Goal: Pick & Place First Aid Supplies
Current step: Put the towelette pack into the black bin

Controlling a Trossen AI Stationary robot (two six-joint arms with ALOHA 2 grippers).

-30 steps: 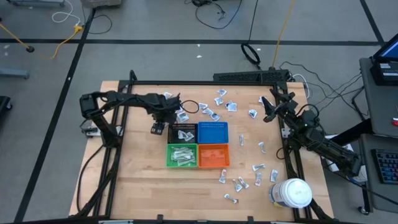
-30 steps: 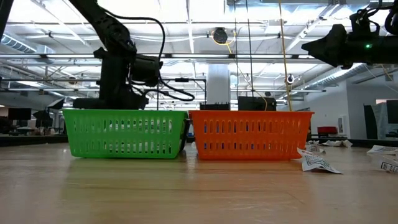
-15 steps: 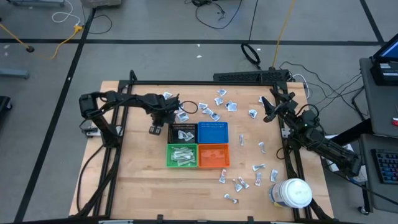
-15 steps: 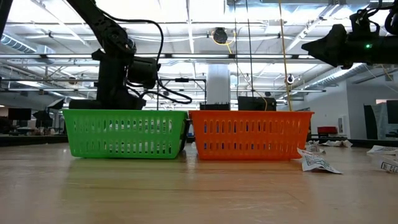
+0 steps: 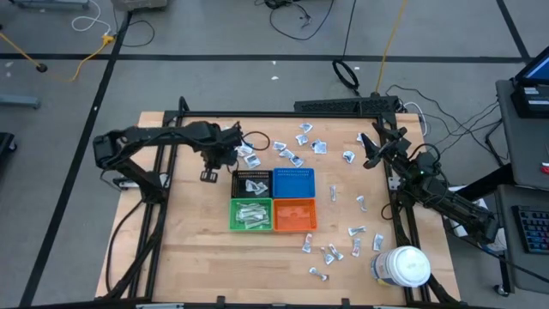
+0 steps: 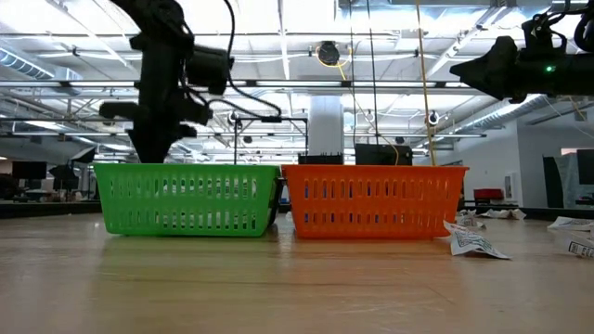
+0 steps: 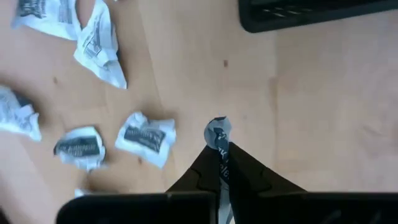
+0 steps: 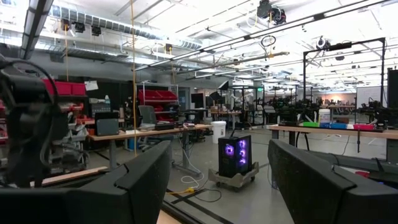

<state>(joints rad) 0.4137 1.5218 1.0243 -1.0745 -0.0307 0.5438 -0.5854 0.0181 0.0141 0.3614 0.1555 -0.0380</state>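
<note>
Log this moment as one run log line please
left end effector: shut on packet, above table | right end effector: open, idle at right edge | next: bin

Table: your light wooden table [image 5: 189, 249] carries everything.
Bins: black bin [image 5: 252, 182], blue bin [image 5: 294, 182], green bin [image 5: 251, 215] and orange bin [image 5: 294, 215] sit touching in a square block mid-table.
Packets: white first aid packets [image 5: 302, 146] lie scattered behind the bins; more packets [image 5: 330, 253] lie right of the orange bin.
Jar: large white jar [image 5: 400, 266], far right of the bins, at the table's corner.

Left tool [image 5: 230, 148] hovers beside black bin [image 5: 252, 183]; packets [image 5: 302, 142] scattered across tabletop [image 5: 189, 249]; white jar [image 5: 401, 266] at corner.
</note>
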